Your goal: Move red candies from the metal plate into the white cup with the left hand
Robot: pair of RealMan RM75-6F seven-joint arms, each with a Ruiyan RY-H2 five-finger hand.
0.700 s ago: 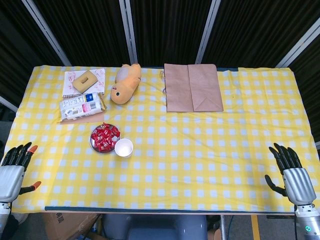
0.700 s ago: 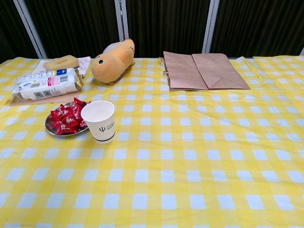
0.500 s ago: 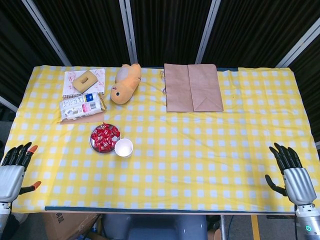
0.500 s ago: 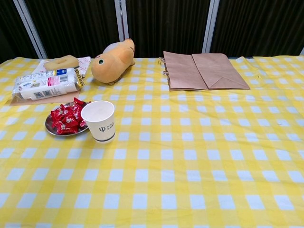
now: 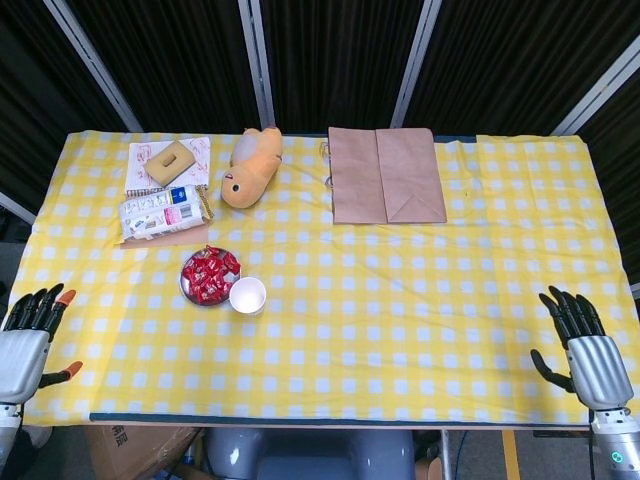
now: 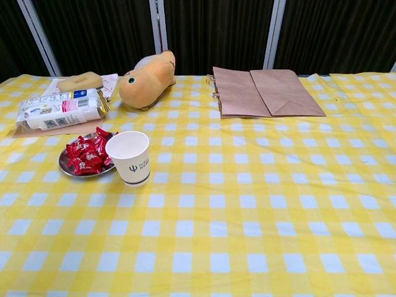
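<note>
Several red candies (image 5: 208, 275) (image 6: 88, 154) are heaped on a small round metal plate (image 5: 187, 289) (image 6: 65, 166) left of the table's middle. A white paper cup (image 5: 247, 295) (image 6: 130, 156) stands upright just right of the plate, touching or nearly touching its rim. My left hand (image 5: 24, 345) hangs off the table's front left corner, fingers apart, holding nothing. At the front right corner my right hand (image 5: 588, 352) also holds nothing, fingers spread. Neither hand shows in the chest view.
A plush toy (image 5: 249, 168) (image 6: 148, 73) lies at the back. A flat brown paper bag (image 5: 386, 175) (image 6: 266, 90) is to its right. A white packet (image 5: 158, 211) (image 6: 59, 111) and a notebook with a tan block (image 5: 170, 163) sit at the back left on the yellow checked cloth (image 5: 400, 300).
</note>
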